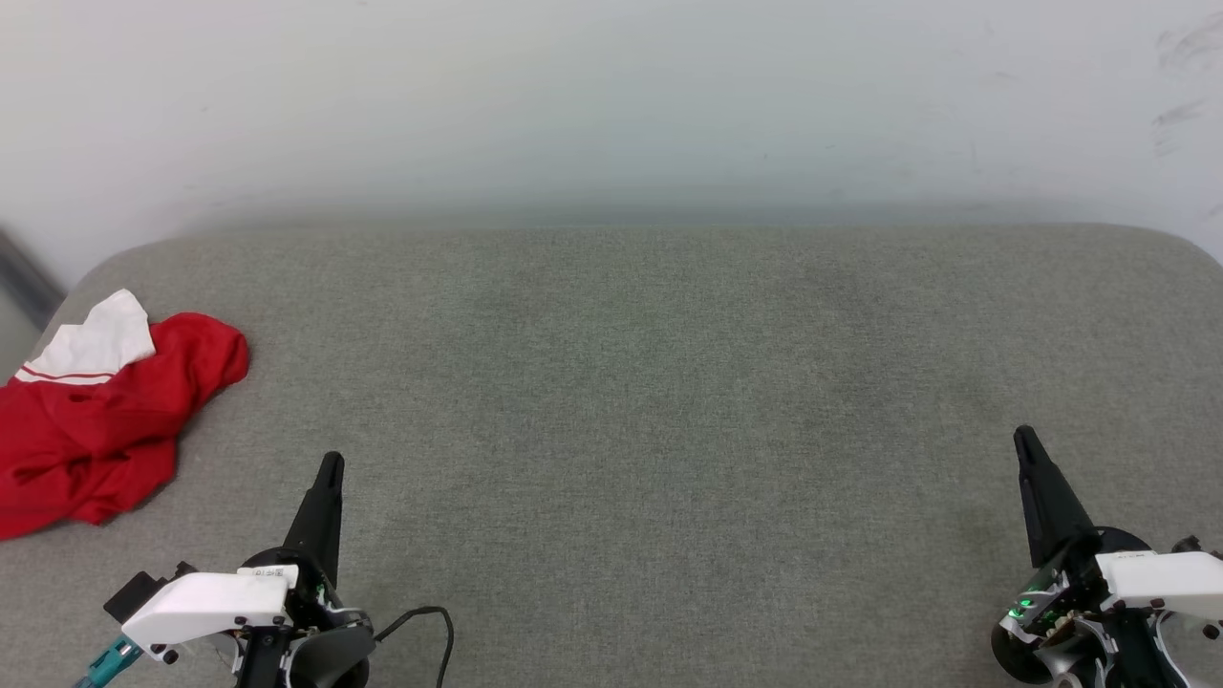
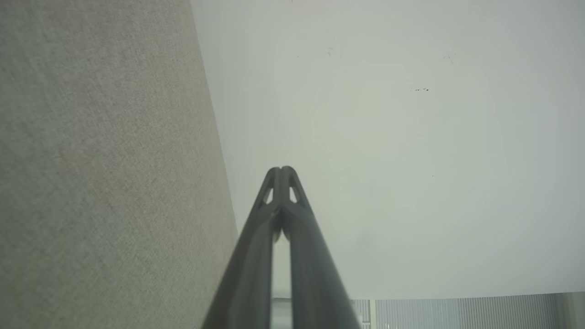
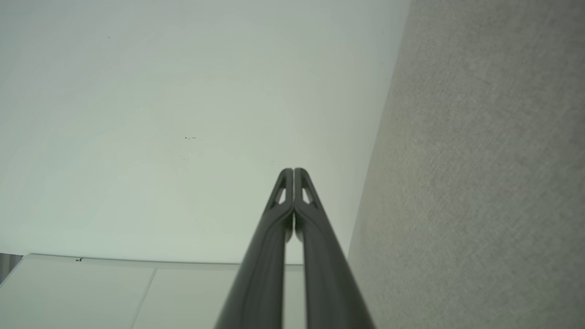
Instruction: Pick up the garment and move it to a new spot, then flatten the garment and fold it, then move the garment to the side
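Observation:
The garment (image 1: 91,425), red with a white sleeve edged in a red stripe, lies crumpled at the far left of the grey fabric surface (image 1: 650,401) in the head view, partly cut off by the picture's edge. My left gripper (image 1: 331,465) is shut and empty at the lower left, a short way to the right of the garment and apart from it. My right gripper (image 1: 1024,438) is shut and empty at the lower right, far from the garment. Both wrist views show the fingertips pressed together: left gripper (image 2: 282,170), right gripper (image 3: 293,171).
A pale wall (image 1: 611,105) rises behind the grey surface. The surface has rounded back corners. A black cable (image 1: 435,621) loops beside my left wrist. Each wrist view shows the grey fabric (image 2: 100,164) (image 3: 480,183) on one side and the wall beyond.

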Controlling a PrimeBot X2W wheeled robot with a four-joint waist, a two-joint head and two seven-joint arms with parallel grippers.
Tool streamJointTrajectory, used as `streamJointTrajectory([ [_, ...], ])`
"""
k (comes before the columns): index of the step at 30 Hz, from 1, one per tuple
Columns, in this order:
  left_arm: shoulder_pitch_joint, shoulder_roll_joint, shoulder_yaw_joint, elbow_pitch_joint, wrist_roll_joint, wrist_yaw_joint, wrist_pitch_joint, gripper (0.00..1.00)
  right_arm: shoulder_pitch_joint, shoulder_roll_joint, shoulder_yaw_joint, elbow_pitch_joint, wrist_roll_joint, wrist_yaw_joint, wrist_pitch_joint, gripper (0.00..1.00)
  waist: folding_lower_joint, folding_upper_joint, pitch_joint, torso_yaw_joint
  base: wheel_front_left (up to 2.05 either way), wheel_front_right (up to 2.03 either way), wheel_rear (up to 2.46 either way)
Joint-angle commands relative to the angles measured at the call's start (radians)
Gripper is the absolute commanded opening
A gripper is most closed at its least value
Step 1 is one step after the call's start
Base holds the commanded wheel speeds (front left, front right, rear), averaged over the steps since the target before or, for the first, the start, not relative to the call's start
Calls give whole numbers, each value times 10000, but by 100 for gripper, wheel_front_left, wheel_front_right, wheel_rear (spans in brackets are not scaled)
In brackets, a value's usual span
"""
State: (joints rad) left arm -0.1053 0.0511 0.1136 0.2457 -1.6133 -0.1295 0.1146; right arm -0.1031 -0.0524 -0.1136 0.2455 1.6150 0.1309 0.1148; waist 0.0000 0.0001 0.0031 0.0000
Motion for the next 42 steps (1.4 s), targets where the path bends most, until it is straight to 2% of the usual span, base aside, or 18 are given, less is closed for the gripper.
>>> streamJointTrajectory([
  [1,-86,-11,22,5,13,-49,16,0,-129,35,0,11,-45,-3,12,0,0,-1,0,0,0,0,0],
  [22,-86,-11,21,4,12,-49,15,0,-129,34,1,11,-44,-3,11,0,0,-1,0,0,0,0,0],
  [23,14,0,-8,29,-2,6,-2,100,18,0,0,23,4,0,-2,100,0,-1,0,0,0,0,0],
  [33,328,-26,-123,-56,362,14,-387,100,406,9,76,53,-454,-2,-393,100,0,-1,5,-13,0,0,0],
  [42,334,-22,-61,-400,1655,247,-769,100,517,10,-9,-266,-1716,-2,-773,100,0,-1,17,-22,0,0,0],
])
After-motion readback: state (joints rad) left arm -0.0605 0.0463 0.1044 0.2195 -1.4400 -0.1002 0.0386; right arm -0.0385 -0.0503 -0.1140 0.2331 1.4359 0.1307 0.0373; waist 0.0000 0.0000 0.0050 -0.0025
